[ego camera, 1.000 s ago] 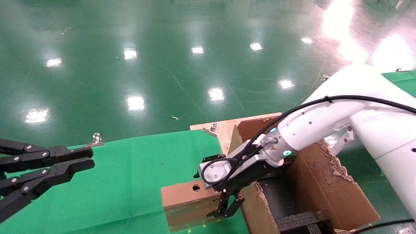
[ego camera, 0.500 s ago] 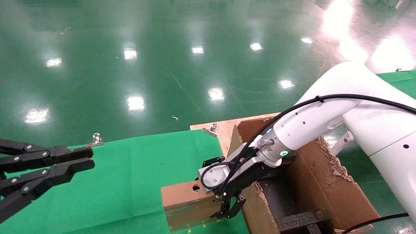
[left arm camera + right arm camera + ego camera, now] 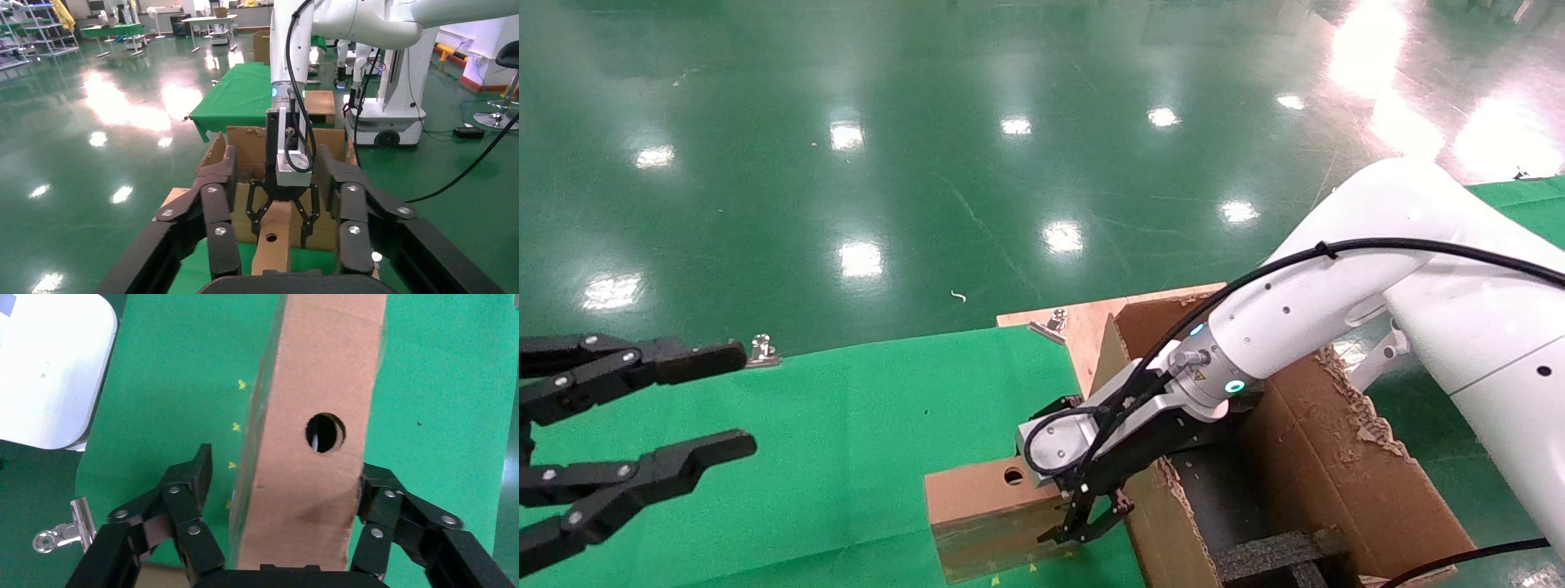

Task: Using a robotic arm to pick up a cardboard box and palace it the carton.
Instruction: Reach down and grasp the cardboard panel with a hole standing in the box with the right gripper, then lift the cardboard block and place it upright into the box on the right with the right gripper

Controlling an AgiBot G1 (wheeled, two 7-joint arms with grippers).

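The cardboard box [image 3: 989, 523] stands on a long edge on the green cloth, its narrow holed face up, beside the carton [image 3: 1328, 457]. My right gripper [image 3: 1054, 474], on the white robotic arm [image 3: 1303, 318], is open and straddles the box's end, one finger on each broad side. In the right wrist view the box [image 3: 318, 386] sits between the right gripper's [image 3: 286, 468] fingers, with a gap on one side. My left gripper [image 3: 740, 400] is slightly open and empty at the far left, well apart. The left wrist view shows the box [image 3: 273, 242] and the carton [image 3: 245, 144] behind it.
The green cloth [image 3: 862, 425] covers the table. Metal clips [image 3: 762, 351] [image 3: 1050, 322] hold its far edge. The carton rests on a wooden board [image 3: 1083, 322] and holds black foam blocks [image 3: 1271, 555]. Shiny green floor [image 3: 928, 163] lies beyond.
My left gripper's fingers have spread from nearly shut to slightly open. My right gripper has lowered slightly over the box's end. The box has not moved.
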